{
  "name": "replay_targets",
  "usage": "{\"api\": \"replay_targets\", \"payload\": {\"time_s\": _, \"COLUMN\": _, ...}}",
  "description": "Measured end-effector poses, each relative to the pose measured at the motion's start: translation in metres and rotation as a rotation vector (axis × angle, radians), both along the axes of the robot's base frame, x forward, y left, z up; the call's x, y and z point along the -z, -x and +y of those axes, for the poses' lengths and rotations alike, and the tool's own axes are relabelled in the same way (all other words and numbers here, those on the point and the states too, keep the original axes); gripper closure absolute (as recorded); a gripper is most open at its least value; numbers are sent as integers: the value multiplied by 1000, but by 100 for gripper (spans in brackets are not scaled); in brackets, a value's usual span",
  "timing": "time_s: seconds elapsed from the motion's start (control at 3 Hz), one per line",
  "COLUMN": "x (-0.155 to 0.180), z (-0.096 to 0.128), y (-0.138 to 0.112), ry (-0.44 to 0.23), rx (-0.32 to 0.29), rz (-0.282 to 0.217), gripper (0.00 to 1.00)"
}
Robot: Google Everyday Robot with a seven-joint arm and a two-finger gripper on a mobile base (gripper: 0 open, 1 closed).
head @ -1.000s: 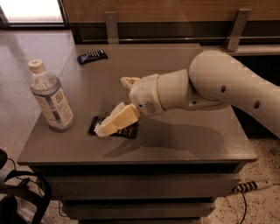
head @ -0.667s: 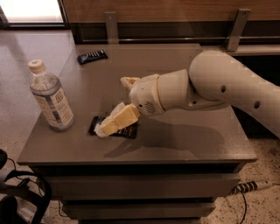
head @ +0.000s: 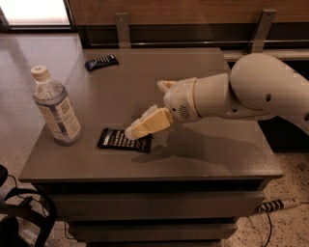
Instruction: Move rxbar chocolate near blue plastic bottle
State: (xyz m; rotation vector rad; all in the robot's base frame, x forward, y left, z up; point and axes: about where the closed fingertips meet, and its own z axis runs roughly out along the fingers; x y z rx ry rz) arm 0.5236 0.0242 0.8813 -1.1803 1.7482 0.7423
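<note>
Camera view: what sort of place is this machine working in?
Probably an office break area or lab: a grey counter with drawers, a speckled floor, wood wall panelling. The gripper sits low over the rxbar chocolate, near the blue plastic bottle.

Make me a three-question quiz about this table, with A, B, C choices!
1. Where is the gripper? A. over the black bar B. up by the wall C. down on the floor
2. How many wrappers lie on the table? A. one B. two C. four
3. How is the bottle? A. lying down B. upright, cap on C. upright, cap off

Answers: A, it hangs over the bar's end; B, the black bar plus a dark blue wrapper farther back; B, it stands with its white cap on.
</note>
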Motion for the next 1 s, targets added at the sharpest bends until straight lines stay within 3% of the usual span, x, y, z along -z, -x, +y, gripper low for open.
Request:
{"api": "replay_targets", "payload": {"time_s": 0.33, "x": -24, "z": -60, "y": -20, "ry": 87, "rx": 197, "rz": -22, "gripper": 0}}
{"api": "replay_targets", "payload": {"time_s": 0.67, "x": -48, "z": -94, "y": -29, "ry": 130, "rx": 285, "rz": -73, "gripper": 0}}
{"api": "replay_targets", "payload": {"time_s": 1.0, "x": -72, "z": -113, "y": -42, "ry": 134, "rx": 304, "rz": -147, "gripper": 0}}
